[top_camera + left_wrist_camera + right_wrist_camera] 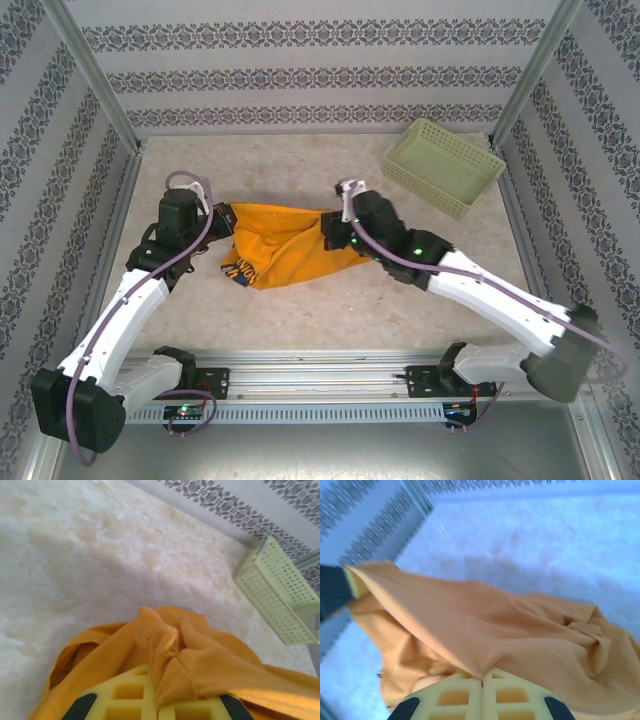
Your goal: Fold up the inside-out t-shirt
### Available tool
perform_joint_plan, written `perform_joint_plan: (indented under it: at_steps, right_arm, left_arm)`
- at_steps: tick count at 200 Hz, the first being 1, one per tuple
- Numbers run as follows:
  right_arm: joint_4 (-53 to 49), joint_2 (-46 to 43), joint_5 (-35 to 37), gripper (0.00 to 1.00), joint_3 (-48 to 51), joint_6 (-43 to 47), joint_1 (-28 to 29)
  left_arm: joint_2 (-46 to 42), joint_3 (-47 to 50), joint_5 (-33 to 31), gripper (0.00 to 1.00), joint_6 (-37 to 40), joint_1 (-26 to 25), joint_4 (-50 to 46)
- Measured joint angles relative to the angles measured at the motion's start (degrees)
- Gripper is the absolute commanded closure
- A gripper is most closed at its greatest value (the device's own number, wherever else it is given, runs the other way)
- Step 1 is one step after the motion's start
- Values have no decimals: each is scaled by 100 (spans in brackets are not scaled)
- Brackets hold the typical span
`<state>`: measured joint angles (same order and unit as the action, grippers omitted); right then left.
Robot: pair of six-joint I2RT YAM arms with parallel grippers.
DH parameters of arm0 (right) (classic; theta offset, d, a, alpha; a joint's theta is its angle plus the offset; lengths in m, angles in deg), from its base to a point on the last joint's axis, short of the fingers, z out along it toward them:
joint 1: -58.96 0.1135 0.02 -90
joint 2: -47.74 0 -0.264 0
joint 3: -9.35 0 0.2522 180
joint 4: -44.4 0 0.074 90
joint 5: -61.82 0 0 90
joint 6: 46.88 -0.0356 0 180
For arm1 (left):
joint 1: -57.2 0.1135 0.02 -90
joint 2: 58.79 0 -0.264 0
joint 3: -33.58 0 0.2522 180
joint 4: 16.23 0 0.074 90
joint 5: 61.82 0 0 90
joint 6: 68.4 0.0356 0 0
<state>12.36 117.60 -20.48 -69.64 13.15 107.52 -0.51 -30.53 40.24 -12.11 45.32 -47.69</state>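
The orange-yellow t-shirt (285, 245) hangs stretched between both grippers over the middle of the table, sagging toward the front, with dark print showing at its lower left edge (240, 270). My left gripper (226, 218) is shut on the shirt's left end; in the left wrist view a bunched fold of the shirt (170, 655) comes out between the closed yellow fingers (130, 700). My right gripper (336, 228) is shut on the right end; in the right wrist view the taut cloth (485, 630) runs from the closed fingers (510, 695) toward the left gripper's yellow pad (352, 580).
A pale green lattice basket (443, 165) stands at the back right of the table, also seen as the basket (280, 597) in the left wrist view. Patterned walls and metal posts enclose the beige tabletop (300, 165). The arm rail runs along the near edge.
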Motion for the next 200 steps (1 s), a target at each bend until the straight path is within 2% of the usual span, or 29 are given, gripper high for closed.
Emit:
perform_joint_plan:
  at_steps: [16,42,63,92,121,128,150,164,178,200]
  right_arm:
    - [7,-284,-238,100,7,-7,-153]
    - [297,-236,-671,100,428,-188,-654]
    - [409,243,-758,100,903,-411,-1075]
    - [334,929,-732,100,1252,-595,-1246]
    - [142,977,-503,74,1410,-664,-1108]
    - [85,953,-400,71,1410,-647,-1036]
    - [-37,745,-166,51,1410,-551,-741]
    - [59,610,-153,45,1432,-540,-619]
    - [286,588,-179,40,1517,-575,-568]
    - [555,964,-216,39,1624,-640,-568]
  left_arm:
    - [7,-4,151,100,-2,-2,39]
    - [428,20,431,100,-4,0,72]
    - [968,184,782,100,-2,-17,146]
    - [1246,584,918,100,7,-321,179]
    - [1104,822,1021,100,42,-590,328]
    - [1075,839,1010,100,46,-664,382]
    - [933,846,883,100,70,-1311,544]
    - [789,861,868,100,68,-1558,671]
    - [590,879,826,100,66,-1593,772]
    - [289,876,737,100,68,-1589,833]
